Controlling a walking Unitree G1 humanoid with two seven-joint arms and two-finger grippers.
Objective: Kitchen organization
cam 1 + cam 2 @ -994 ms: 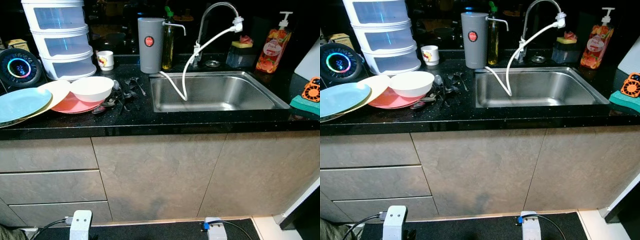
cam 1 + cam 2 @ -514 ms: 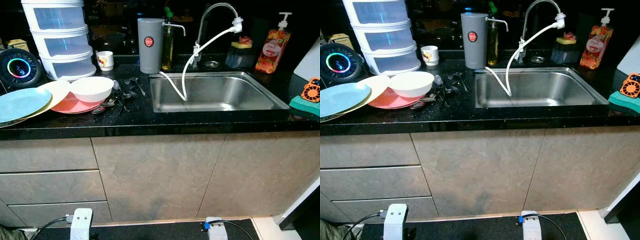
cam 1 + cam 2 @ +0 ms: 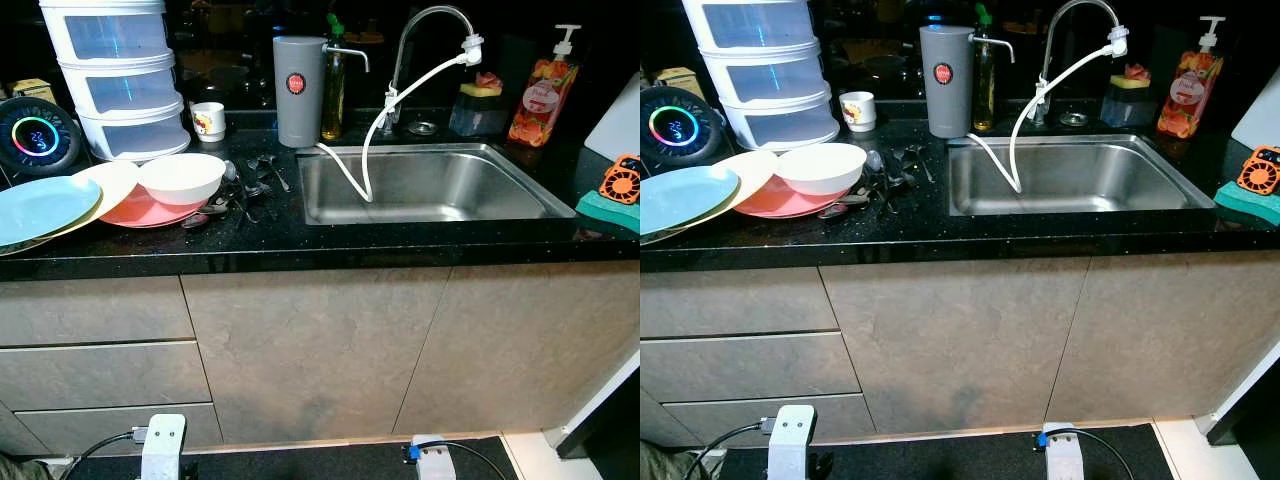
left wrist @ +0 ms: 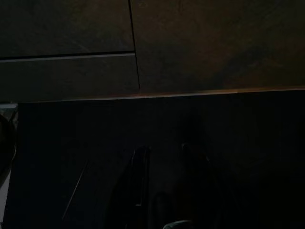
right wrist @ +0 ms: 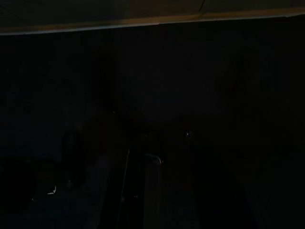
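Dishes sit on my black desk (image 3: 300,240), left of the sink (image 3: 430,185). From my left eye, a white bowl (image 3: 182,176) rests on a pink plate (image 3: 140,212). A cream plate (image 3: 108,183) and a blue plate (image 3: 40,205) lie just beside it, overlapping. Dark spoons (image 3: 245,190) lie between the bowl and the sink. A white tub stack (image 3: 120,80) and a small cup (image 3: 208,120) stand behind. A grey jug (image 3: 299,90) stands by the tap (image 3: 420,40). A white hose (image 3: 375,135) hangs into the sink.

From my right eye, a soap bottle (image 3: 1189,90) stands far right.

My left wrist view is dark. My left claw (image 4: 164,157) hangs low near the drawers (image 4: 66,47), fingers a little apart, holding nothing.

My right wrist view is very dark. I cannot tell how my right claw stands.
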